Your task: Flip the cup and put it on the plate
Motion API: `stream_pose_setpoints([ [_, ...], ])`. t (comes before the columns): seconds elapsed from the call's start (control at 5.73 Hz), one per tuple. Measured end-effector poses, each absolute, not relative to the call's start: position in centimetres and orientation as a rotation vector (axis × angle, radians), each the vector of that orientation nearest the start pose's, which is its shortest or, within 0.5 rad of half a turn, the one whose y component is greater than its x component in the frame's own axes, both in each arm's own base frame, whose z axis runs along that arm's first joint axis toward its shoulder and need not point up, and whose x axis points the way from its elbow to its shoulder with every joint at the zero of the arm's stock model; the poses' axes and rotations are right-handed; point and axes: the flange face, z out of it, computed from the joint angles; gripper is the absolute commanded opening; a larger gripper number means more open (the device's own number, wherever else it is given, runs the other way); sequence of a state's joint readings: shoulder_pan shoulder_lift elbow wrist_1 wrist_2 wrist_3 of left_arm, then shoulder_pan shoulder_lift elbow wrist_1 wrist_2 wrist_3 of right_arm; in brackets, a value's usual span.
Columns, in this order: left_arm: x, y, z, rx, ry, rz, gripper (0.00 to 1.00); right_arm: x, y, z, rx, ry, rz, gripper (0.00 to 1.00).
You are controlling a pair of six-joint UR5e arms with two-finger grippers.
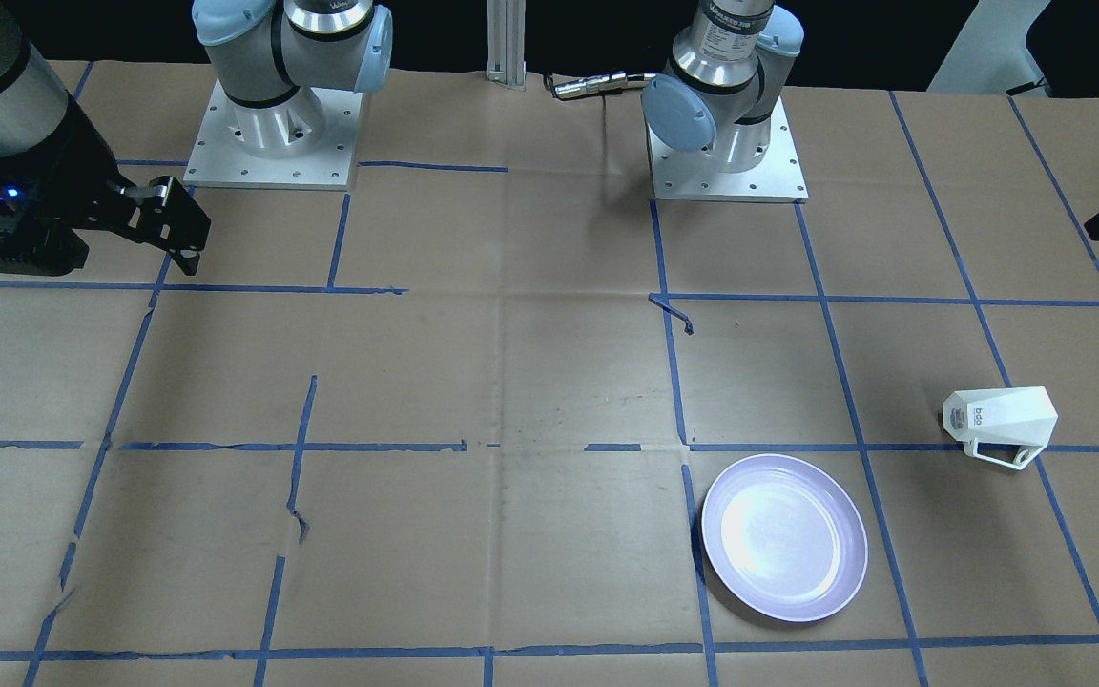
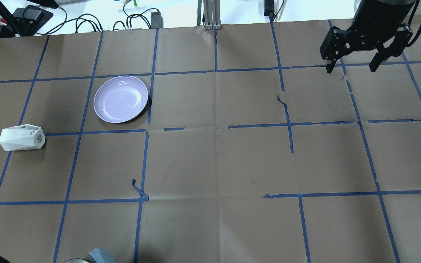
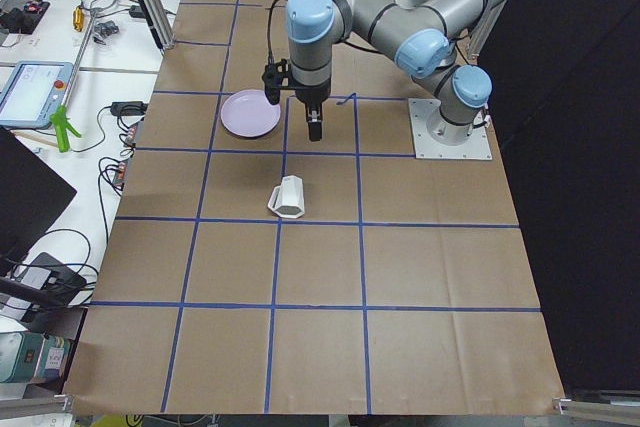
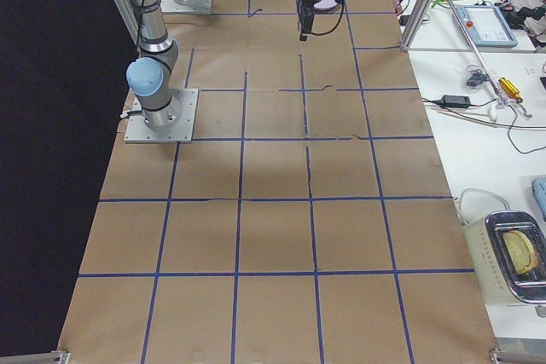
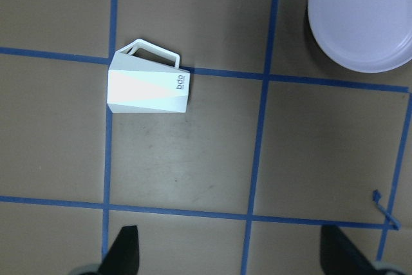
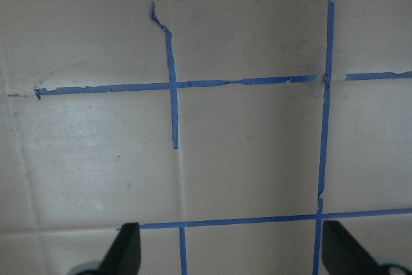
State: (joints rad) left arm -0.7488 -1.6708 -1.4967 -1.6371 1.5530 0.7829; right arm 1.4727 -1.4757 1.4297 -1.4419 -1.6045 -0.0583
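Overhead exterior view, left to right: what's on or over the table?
white faceted cup, on its side → lavender plate → right gripper, open, at the far right

Plate (image 5: 360, 24) partly beyond the left wrist view's top-right corner; cup (image 2: 21, 138) lettering illegibly small overhead.
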Motion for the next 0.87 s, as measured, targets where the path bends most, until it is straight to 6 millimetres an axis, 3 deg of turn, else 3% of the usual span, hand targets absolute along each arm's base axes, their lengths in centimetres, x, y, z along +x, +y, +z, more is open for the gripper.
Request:
stream_pose_setpoints([
  [0.17, 33.1, -45.5, 44.2, -0.022, 3.239, 0.094, 0.98, 7.8, -53.3, 49.6, 0.061, 3.165, 0.135, 1.00],
  [0.35, 35.5, -46.4, 41.4, -0.005, 3.268, 0.068, 0.98, 7.8, -53.3, 49.6, 0.061, 3.165, 0.135, 1.00],
  [0.87, 40.0, -50.4, 33.2, 0.110, 3.393, 0.012, 0.98, 7.8, -53.3, 49.6, 0.061, 3.165, 0.135, 1.00],
])
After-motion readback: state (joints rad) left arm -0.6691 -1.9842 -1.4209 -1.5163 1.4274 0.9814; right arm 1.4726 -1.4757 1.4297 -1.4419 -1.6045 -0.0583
